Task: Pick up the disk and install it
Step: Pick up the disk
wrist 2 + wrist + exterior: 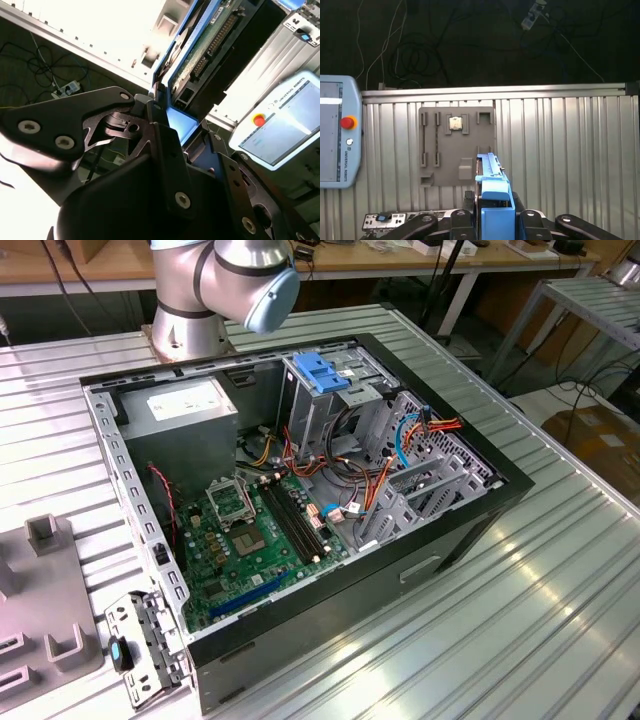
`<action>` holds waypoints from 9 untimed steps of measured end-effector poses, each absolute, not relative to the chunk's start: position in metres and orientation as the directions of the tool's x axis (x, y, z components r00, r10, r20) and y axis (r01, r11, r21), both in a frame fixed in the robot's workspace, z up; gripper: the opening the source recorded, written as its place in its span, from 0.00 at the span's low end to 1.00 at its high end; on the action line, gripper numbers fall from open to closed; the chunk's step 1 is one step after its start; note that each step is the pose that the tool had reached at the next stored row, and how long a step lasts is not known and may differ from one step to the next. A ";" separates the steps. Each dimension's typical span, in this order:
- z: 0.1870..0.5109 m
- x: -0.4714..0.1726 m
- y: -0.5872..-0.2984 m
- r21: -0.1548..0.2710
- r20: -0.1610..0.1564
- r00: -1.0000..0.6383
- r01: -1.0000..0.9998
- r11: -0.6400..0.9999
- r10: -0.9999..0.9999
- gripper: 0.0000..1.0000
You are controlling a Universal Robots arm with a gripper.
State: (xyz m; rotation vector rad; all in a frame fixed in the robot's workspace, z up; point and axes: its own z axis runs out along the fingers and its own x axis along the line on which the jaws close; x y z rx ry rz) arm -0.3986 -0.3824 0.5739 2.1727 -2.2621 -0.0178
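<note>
Item: disk (pixel 490 174), held edge-on and upright in the gripper (pixel 492 216), whose jaws are closed narrow on its two flat faces, one blue side rail facing the first wrist camera. In the second wrist view the same disk (pixel 210 45) shows its green circuit-board side and a blue rail, rising out of the gripper (pixel 167 127) and its dark linkage arms. Position: lifted clear of the ribbed metal table (pixel 560 150), above the stretch of table that carries a grey holder plate (pixel 455 150); whether it is directly over the plate cannot be told. Plate contents: several raised slots, one with a small square part (pixel 455 123) in it. Beside the plate: a control tablet (pixel 335 132) with a red button lying flat on the table, and a small metal bracket (pixel 385 219) near the gripper's base. Exterior view: the arm (pixel 220 280) stands behind an open computer case (pixel 440 540) lying on its side on the table (pixel 520 620). Case contents: grey power supply box (pixel 190 415), metal drive cage (pixel 325 380) with a blue plastic top, green main board (pixel 250 540), loose coloured cables. At the exterior view's left: the holder plate (pixel 40 610), apart from the case, and the bracket (pixel 140 640), joined to the case's edge.
</note>
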 end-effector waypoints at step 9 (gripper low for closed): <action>0.558 -0.388 -0.384 0.010 -0.003 -0.040 -0.999 0.040 -0.999 0.37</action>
